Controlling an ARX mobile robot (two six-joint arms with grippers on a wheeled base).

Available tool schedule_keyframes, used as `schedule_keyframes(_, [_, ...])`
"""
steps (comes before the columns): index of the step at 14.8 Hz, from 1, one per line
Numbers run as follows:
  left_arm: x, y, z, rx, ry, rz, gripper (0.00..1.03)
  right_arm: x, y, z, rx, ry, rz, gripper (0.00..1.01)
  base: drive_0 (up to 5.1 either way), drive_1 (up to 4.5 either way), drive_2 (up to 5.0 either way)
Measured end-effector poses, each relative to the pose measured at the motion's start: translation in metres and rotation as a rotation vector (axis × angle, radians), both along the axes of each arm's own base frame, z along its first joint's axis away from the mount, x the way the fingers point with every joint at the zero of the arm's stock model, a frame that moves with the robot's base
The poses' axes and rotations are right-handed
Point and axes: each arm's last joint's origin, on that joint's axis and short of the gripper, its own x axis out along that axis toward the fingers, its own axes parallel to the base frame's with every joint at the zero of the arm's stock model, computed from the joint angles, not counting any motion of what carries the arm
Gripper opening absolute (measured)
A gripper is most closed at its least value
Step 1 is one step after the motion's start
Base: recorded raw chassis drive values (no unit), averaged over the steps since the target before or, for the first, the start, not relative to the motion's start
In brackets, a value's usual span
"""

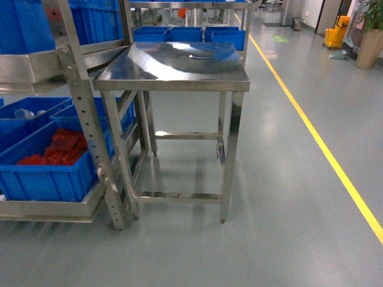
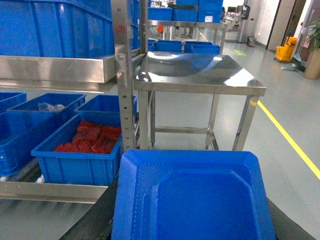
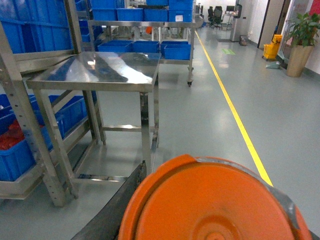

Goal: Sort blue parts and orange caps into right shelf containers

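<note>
A bright blue part [image 2: 192, 195] fills the bottom of the left wrist view. My left gripper [image 2: 192, 215] is shut on it, and a black finger [image 2: 97, 220] shows at its left side. In the right wrist view a round orange cap [image 3: 210, 205] sits close to the camera, with my right gripper [image 3: 200, 225] shut on it. One dark finger [image 3: 112, 210] lies along its left. The steel shelf [image 1: 81, 101] stands at the left of the head view and holds blue containers [image 1: 45, 170], the nearest one with red packets inside. Neither gripper shows in the head view.
A bare steel table [image 1: 173, 69] stands right of the shelf. More blue crates [image 1: 188, 34] sit on a rack behind it. A yellow floor line [image 1: 323, 143] runs along the grey aisle on the right. A yellow mop bucket [image 1: 335, 33] and a potted plant [image 1: 369, 48] stand far back.
</note>
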Motion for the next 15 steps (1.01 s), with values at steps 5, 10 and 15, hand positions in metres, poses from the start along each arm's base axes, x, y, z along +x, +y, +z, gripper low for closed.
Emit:
schedule_keyframes(5, [0.0, 0.0, 0.0002, 0.0, -0.002, 0.0, 0.41, 0.0, 0.0, 0.0004, 0.0, -0.004, 0.0, 0.43, 0.0, 4.08, -4.1])
schedule_keyframes(10, [0.0, 0.0, 0.0003, 0.0, -0.003, 0.001, 0.41, 0.0, 0.0, 0.0005, 0.0, -0.005, 0.0, 0.43, 0.0, 4.12, -4.1])
schedule_keyframes(15, [0.0, -0.0001, -0.0001, 0.0, 0.001, -0.003, 0.41, 0.0, -0.0001, -0.0003, 0.0, 0.003, -0.003, 0.43, -1.9, 1.64, 0.4])
